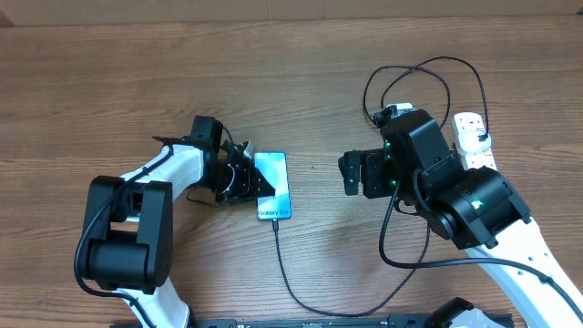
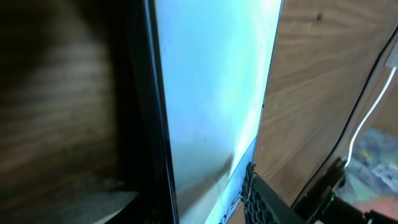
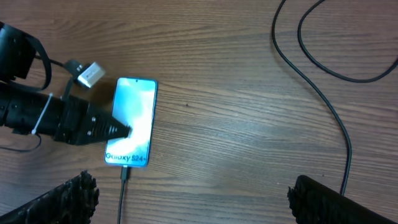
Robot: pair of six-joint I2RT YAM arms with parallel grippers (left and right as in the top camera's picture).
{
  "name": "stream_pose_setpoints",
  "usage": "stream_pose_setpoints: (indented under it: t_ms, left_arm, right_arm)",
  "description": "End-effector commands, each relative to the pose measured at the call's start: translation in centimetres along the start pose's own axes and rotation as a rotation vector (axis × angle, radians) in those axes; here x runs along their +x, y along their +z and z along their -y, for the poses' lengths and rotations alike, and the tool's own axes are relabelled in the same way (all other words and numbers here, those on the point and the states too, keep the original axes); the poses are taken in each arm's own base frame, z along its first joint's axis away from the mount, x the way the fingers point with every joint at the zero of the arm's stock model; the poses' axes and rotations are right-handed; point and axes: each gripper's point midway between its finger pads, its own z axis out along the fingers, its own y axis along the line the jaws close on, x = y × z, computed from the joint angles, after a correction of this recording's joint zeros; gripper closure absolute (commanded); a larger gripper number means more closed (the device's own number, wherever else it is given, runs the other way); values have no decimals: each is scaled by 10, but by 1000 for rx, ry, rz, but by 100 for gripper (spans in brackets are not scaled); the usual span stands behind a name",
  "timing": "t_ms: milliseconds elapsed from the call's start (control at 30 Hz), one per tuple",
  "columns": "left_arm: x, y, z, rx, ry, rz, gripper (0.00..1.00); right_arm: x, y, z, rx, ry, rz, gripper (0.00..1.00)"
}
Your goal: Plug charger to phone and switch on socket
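The setting is a robotics test bench. Two robot arms (image 1: 127, 219) are stationed at a wood-grain table (image 1: 301, 55).

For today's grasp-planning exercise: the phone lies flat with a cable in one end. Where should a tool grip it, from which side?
Probably grip the phone across its long edges, mid-length, from above: it lies flat, is narrowest that way, and the charger fills one short end.

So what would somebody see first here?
The glowing blue phone in the middle of the wooden table, with the thin black charger running from its near end. The left gripper sits right at its side, and the right gripper hangs open nearby.
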Motion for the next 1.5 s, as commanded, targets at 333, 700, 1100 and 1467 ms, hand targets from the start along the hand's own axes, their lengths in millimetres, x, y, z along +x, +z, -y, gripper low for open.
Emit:
stream_pose_setpoints:
  t_ms: [333,700,1100,1467]
  left_arm:
    - [-27,-2,-25,-130,-77,115,64]
    - [-31,-3,-30,-160,-79,133,64]
    - [-42,-7,-36,-196,-101,183,66]
    - [-94,-138,14,-256,-46,317,76]
  right_arm:
    - [-9,-10,0,-3,6,40,0]
    - [-9,-10,0,-3,6,38,0]
    - [-5,-10,-7,-45,6,19,0]
    - [-3,-10,-12,-74,4,5,12]
